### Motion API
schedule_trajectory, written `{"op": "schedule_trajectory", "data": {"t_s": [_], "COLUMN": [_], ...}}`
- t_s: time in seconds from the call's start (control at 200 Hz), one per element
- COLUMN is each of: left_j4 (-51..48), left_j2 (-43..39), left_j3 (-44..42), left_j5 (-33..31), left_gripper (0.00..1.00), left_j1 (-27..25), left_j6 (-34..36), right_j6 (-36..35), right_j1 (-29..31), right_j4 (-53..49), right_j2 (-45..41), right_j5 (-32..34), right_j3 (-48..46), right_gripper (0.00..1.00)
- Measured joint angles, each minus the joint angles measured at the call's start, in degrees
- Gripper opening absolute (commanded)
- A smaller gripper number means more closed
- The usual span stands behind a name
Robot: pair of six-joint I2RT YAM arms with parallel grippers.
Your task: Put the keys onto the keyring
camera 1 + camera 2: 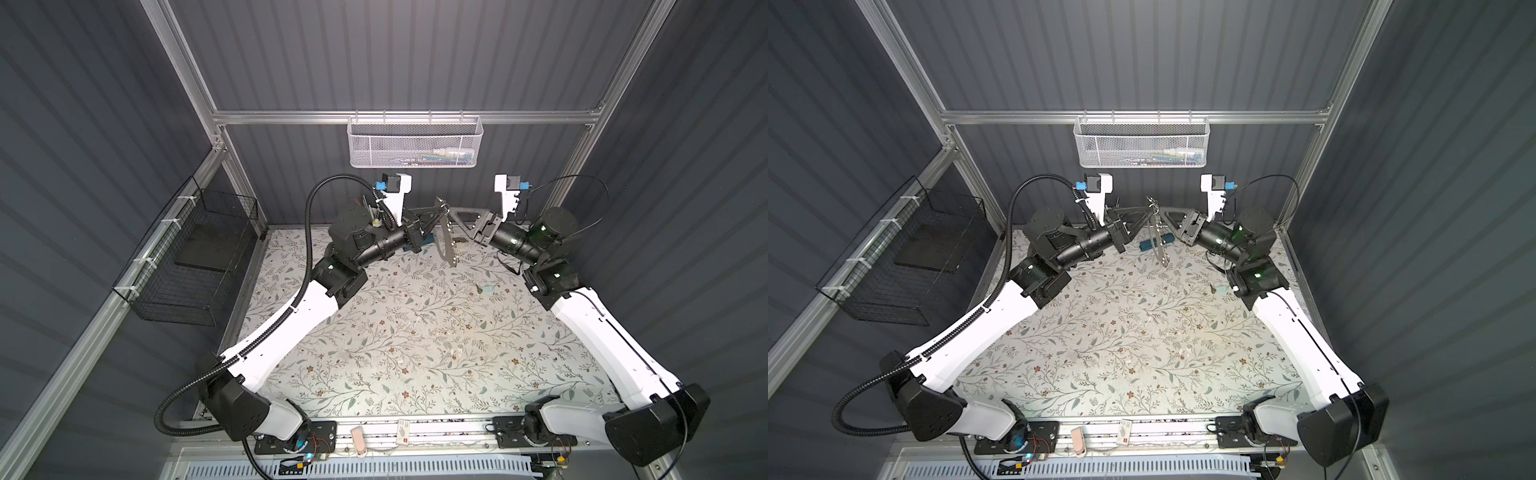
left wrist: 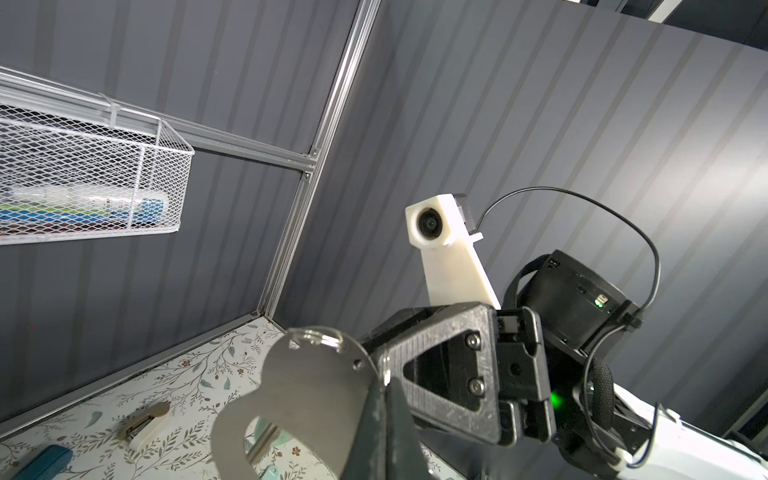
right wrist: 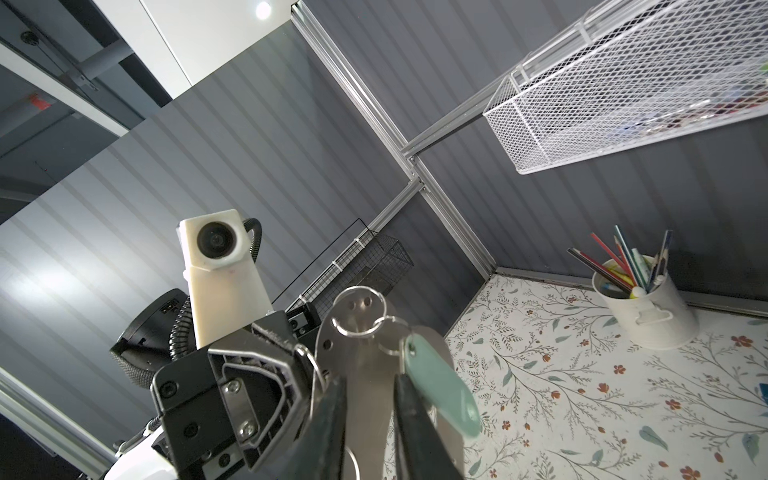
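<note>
At 2 o'clock on the surface [image 1: 415,353] I see a loose key [image 1: 485,289]. Farther, at 12 o'clock, the left jaws are clamped on the raised keyring [image 2: 307,399]. The right jaws stand slightly apart beside its hung key [image 3: 440,395].

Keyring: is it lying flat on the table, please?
No, the left gripper holds the keyring raised above the table.

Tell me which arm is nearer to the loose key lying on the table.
Right. The right arm passes just beside the loose key on the table. The left arm is across the table from it.
</note>
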Motion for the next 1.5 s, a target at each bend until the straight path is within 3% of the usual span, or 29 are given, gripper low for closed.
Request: {"op": "schedule_trajectory", "data": {"t_s": [0.7,1.201,1.496], "left_j4": [0.9,1.77,2.14], "left_j2": [0.31,0.44,0.66], "left_j3": [0.0,0.0,0.0], "left_j5": [0.0,0.7,1.16], "left_gripper": [0.0,0.0,0.0], "left_j1": [0.0,0.04,0.13], "left_j6": [-1.29,-2.23,-2.4], "right_j6": [3.56,3.93,4.0], "right_j1": [0.13,1.46,1.46], "right_j4": [7.41,8.26,8.39], "right_j2": [-1.2,-0.66,-0.66], "right_j5": [1.2,-0.57,-0.92], "right_j3": [-3.61,-3.17,-3.06], "right_gripper": [0.25,0.16,0.17]}}
